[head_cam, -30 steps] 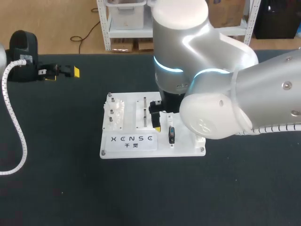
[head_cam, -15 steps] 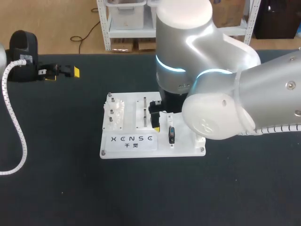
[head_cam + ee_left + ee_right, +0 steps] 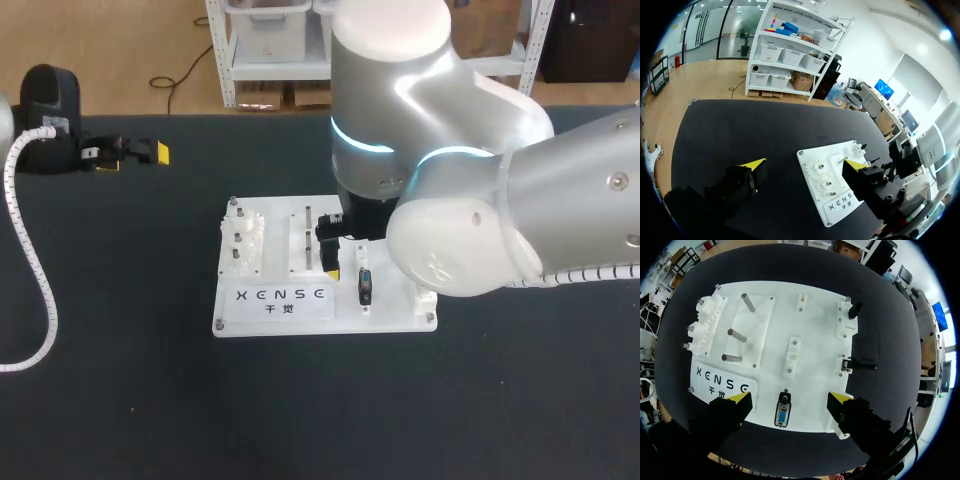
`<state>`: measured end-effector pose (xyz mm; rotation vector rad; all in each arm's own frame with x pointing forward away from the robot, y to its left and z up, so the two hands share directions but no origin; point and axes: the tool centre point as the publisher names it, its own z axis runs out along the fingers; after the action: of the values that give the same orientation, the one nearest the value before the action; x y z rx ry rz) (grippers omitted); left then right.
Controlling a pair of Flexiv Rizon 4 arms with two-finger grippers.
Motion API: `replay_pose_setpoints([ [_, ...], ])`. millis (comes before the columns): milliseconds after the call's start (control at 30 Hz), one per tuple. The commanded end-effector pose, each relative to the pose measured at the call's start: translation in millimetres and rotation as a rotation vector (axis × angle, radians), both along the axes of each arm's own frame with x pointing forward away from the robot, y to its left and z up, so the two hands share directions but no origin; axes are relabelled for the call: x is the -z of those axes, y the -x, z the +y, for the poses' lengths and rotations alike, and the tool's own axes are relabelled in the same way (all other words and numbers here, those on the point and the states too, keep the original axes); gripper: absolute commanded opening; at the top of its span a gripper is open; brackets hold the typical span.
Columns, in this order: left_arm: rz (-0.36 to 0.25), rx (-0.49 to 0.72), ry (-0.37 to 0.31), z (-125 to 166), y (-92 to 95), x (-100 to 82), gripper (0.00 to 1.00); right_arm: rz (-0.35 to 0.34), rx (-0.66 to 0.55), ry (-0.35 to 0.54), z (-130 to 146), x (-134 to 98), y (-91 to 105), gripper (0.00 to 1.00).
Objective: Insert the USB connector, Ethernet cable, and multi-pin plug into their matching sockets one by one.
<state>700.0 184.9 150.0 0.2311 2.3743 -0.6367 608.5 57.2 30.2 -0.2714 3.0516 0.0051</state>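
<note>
In the head view, my right arm [image 3: 480, 200] reaches over the white board [image 3: 390, 315] in the middle of the desk [image 3: 300, 420] and hides much of the board's right side. The multi-pin plug [image 3: 365, 287] sits near the board's near edge, its long axis running from the near edge toward the far edge. The left gripper [image 3: 135, 157] lies near the desk's far left corner, well apart from the board.

In the left wrist view, that gripper's fingers are spread wide, with nothing held. The board lies ahead of them.

In the right wrist view, the right gripper [image 3: 790, 397] hangs above the board, spread wide. The plug lies between its fingers, touched by neither, blue face up.
</note>
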Motion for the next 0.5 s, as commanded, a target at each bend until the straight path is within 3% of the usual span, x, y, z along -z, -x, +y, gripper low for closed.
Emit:
replay_pose_setpoints([
  [33, 0.0, 0.0, 0.0, 0.0, 0.0, 0.0, 1.0, -0.001, 0.0, -0.002, -1.0, -0.4, 0.7, 1.0],
  [500, 0.0, 0.0, 0.0, 0.0, 0.0, 0.0, 1.0, -0.024, -0.012, 0.061, 10.5, -1.1, 9.2, 1.0],
])
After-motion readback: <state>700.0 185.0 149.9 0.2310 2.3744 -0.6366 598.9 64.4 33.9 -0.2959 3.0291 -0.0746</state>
